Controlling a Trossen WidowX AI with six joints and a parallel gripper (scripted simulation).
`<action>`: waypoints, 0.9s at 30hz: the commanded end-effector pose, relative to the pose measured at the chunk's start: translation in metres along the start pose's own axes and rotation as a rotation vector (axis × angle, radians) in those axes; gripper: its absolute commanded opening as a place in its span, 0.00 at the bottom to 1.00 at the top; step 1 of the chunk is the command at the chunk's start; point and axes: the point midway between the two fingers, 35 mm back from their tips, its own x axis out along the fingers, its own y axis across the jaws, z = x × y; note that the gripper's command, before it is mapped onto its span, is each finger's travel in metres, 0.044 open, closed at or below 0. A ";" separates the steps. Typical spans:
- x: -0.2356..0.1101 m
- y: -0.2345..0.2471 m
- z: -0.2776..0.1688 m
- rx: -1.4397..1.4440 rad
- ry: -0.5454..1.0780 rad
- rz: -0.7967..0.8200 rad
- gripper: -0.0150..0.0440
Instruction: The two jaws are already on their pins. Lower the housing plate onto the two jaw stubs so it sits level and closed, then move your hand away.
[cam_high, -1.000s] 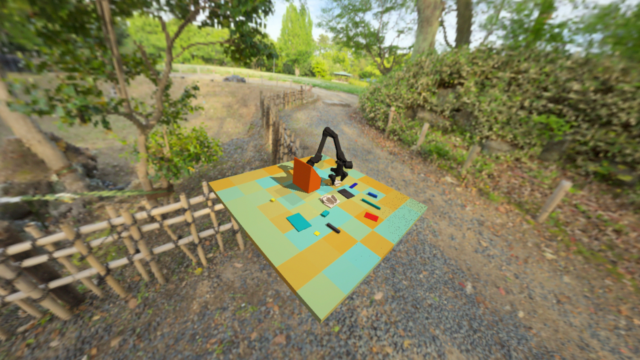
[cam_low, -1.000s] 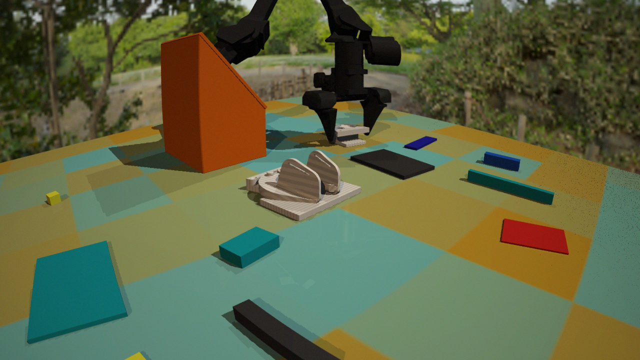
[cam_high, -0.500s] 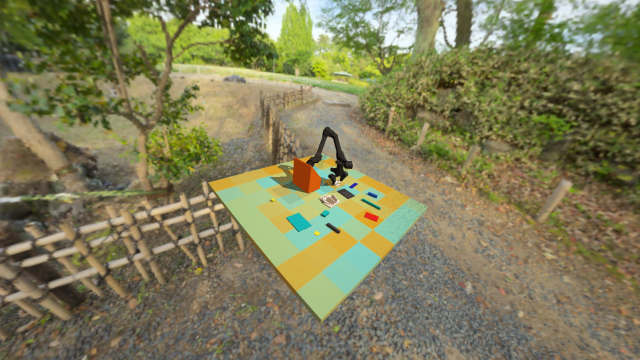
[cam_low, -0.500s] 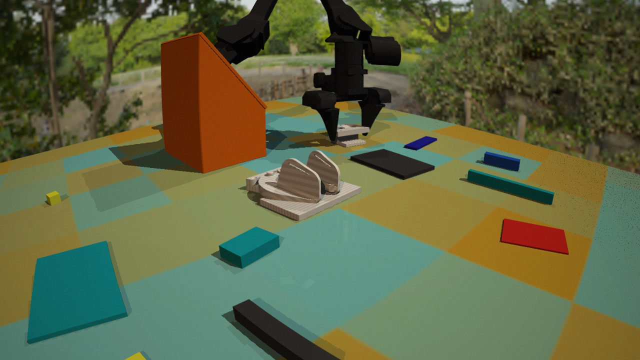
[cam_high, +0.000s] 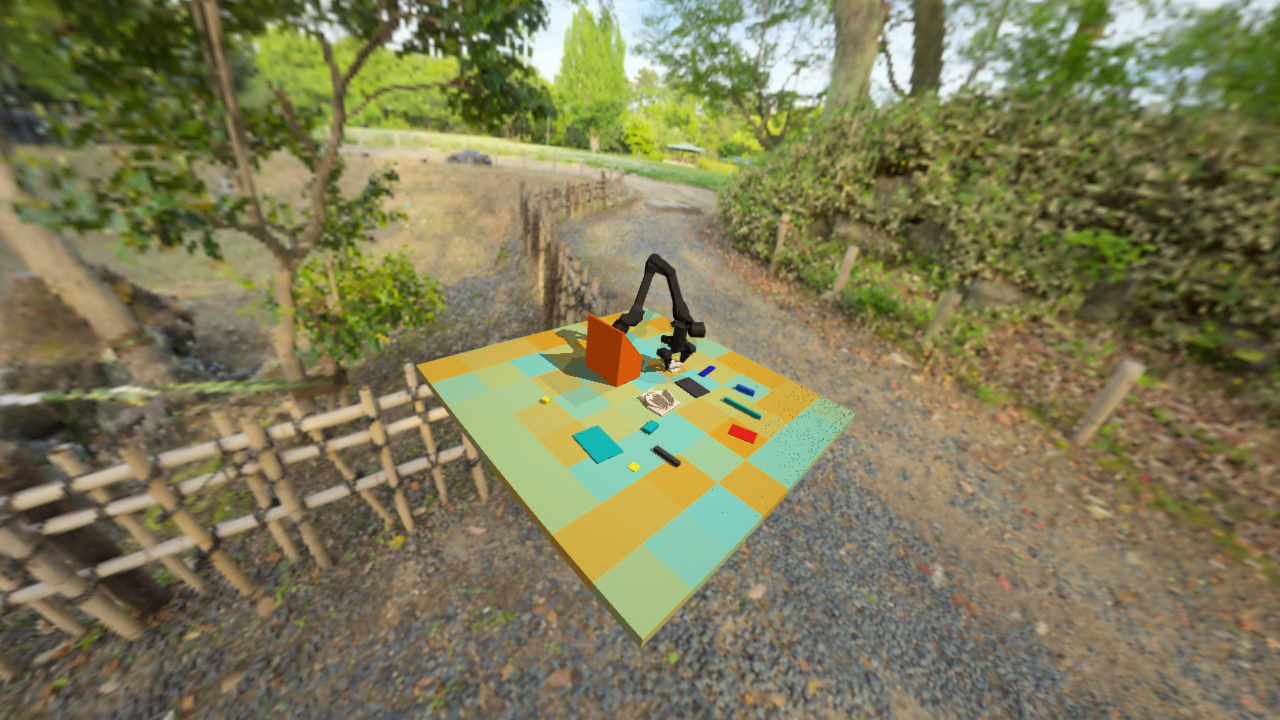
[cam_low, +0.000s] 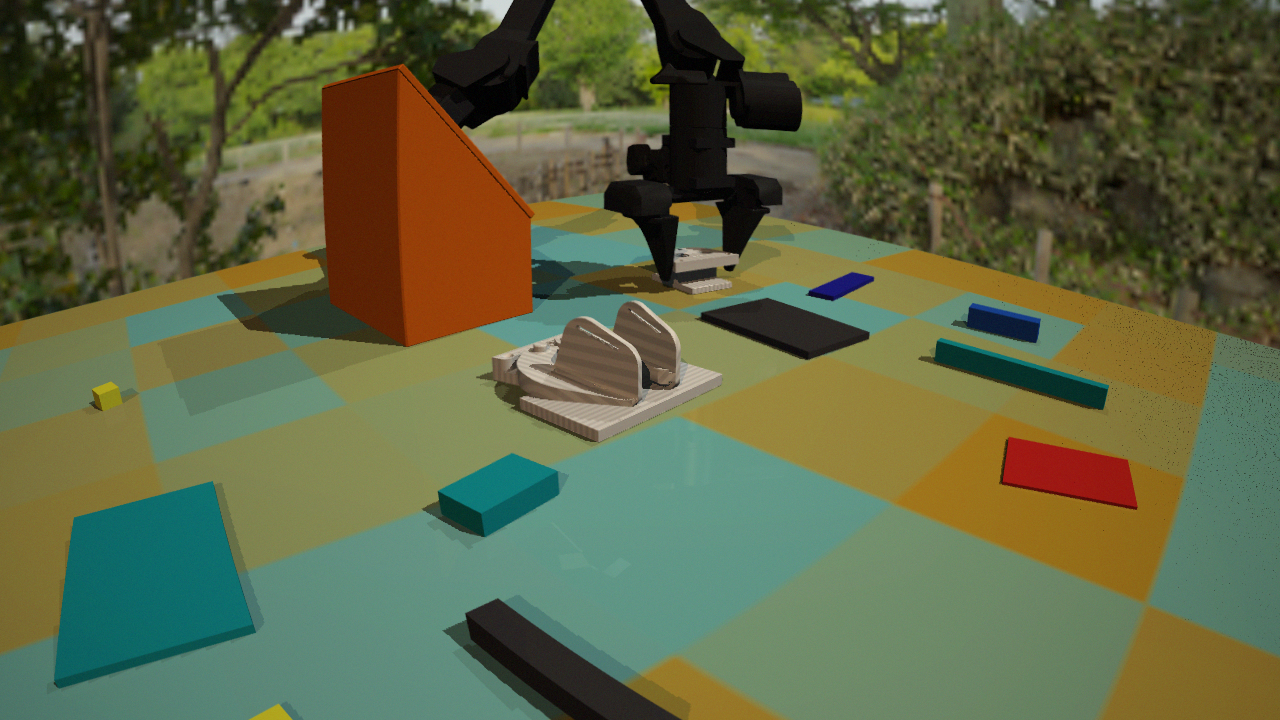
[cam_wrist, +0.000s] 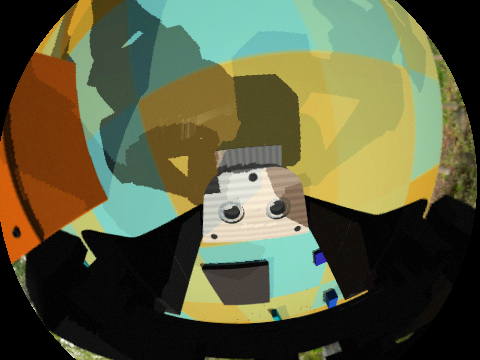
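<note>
The pale housing plate (cam_low: 707, 259) (cam_wrist: 255, 225) lies level on a small stand (cam_low: 705, 287) (cam_wrist: 250, 157) at the back, with two ringed holes and smaller dark holes in its top. My gripper (cam_low: 698, 273) (cam_wrist: 252, 206) points down and is shut on the housing plate, one finger against each side edge. The plate is still at the stand, and I see no gap between them. The pale jaw assembly (cam_high: 659, 401) (cam_low: 601, 360) stands nearer the top and exterior views, its two rounded walls upright on a flat base (cam_low: 559, 415). Its pins and stubs cannot be told apart.
A tall orange block (cam_high: 611, 353) (cam_low: 366, 214) (cam_wrist: 45, 140) stands left of the gripper. A flat black slab (cam_low: 785, 327) (cam_wrist: 237, 285) lies between the plate and the top and exterior views. A thin blue piece (cam_low: 841, 286), a blue block (cam_low: 1002, 323) and a teal bar (cam_low: 1020, 374) lie to the right.
</note>
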 end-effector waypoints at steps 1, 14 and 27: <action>-0.007 -0.001 -0.001 -0.004 0.000 0.001 0.85; -0.048 0.000 -0.004 -0.003 0.002 0.007 0.85; -0.072 0.000 0.000 0.001 0.004 0.004 0.85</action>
